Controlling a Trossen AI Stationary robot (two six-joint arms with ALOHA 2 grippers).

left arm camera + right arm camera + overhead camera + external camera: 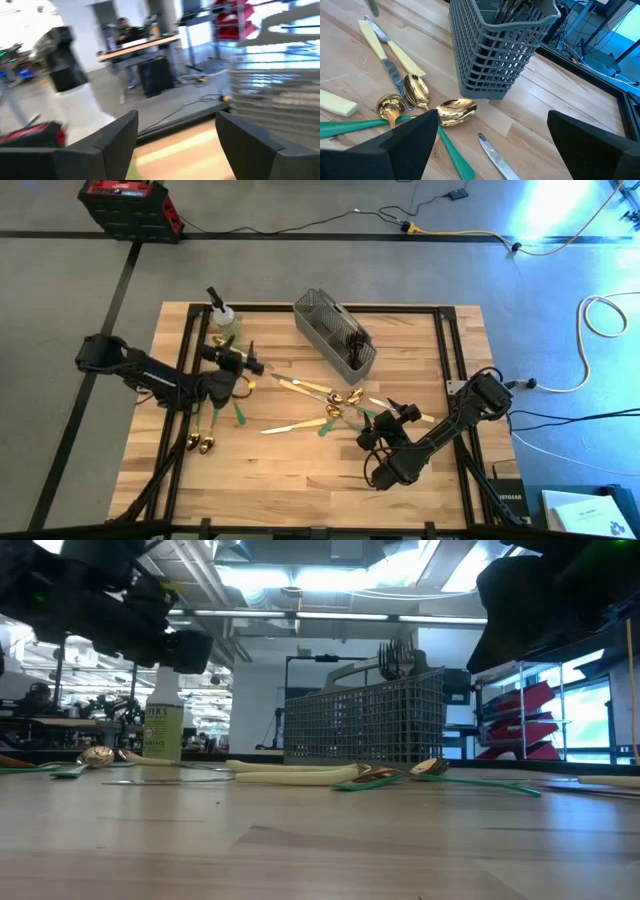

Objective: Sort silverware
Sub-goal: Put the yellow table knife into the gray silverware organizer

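Observation:
Silverware lies loose on the wooden table (300,470): cream-handled knives (395,55), gold spoons (455,110) and green-handled pieces (350,125) around the middle, and two gold spoons (200,442) at the left. Dark pieces (515,7) stand in the grey mesh caddy (335,330). My left gripper (258,367) hangs open and level above the table left of the caddy, with nothing between its fingers (120,135). My right gripper (392,408) stands open above the spoons near the caddy's near end, slanting down, also with nothing in it (490,145).
A spray bottle (222,315) with green liquid stands at the table's far left, close behind my left gripper. A black frame (440,340) runs along the table's edges. Bare wood lies along the near edge (320,850). A person is at a desk (125,35) in the room beyond.

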